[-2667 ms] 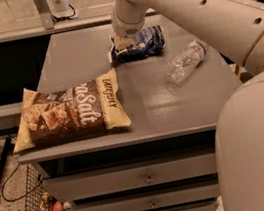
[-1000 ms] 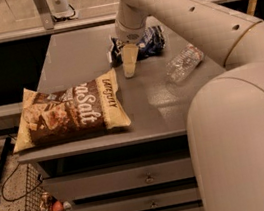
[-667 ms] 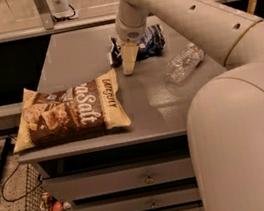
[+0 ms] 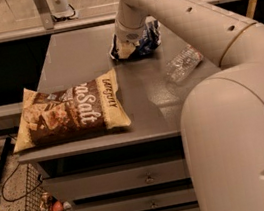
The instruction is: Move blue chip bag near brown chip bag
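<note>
The blue chip bag lies crumpled at the back middle of the grey table. My gripper comes down from the arm above and sits on the bag's left end, touching it. The brown chip bag lies flat at the table's front left corner, only a small gap away from the blue bag.
A clear plastic bottle lies on the table to the right of the blue bag. My arm and body fill the right side. Drawers are under the table, and a wire basket stands on the floor at the left.
My gripper has shifted slightly back and down onto the left end of the blue chip bag. The bag, the bottle and the brown bag stay where they were.
</note>
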Available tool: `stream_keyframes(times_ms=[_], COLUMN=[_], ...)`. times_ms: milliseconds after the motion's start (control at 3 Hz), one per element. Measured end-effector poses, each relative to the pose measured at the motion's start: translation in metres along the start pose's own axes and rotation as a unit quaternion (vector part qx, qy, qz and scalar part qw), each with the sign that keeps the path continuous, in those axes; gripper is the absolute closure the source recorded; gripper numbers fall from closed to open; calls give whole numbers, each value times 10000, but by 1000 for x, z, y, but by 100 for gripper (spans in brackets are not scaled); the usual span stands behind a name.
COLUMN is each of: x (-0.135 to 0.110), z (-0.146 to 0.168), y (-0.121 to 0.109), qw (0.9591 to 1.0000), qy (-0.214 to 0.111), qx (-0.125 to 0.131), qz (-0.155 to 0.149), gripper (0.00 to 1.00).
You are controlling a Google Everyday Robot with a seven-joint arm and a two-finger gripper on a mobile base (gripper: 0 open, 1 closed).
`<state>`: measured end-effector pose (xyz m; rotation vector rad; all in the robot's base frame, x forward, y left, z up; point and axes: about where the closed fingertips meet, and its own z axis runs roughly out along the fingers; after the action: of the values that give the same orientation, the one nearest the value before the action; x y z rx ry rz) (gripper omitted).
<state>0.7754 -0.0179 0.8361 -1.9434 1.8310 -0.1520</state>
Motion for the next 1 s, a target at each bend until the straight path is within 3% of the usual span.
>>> stream_keyframes(times_ms=[333,667,1000], x=[0,0,-25], z=[-2,-2,-58], y=[-1,-1,-20], qw=[10000,10000,9965], qy=[-8,-9,-615], qx=[3,4,524], qz=[5,4,-194], gripper=[100,100,100])
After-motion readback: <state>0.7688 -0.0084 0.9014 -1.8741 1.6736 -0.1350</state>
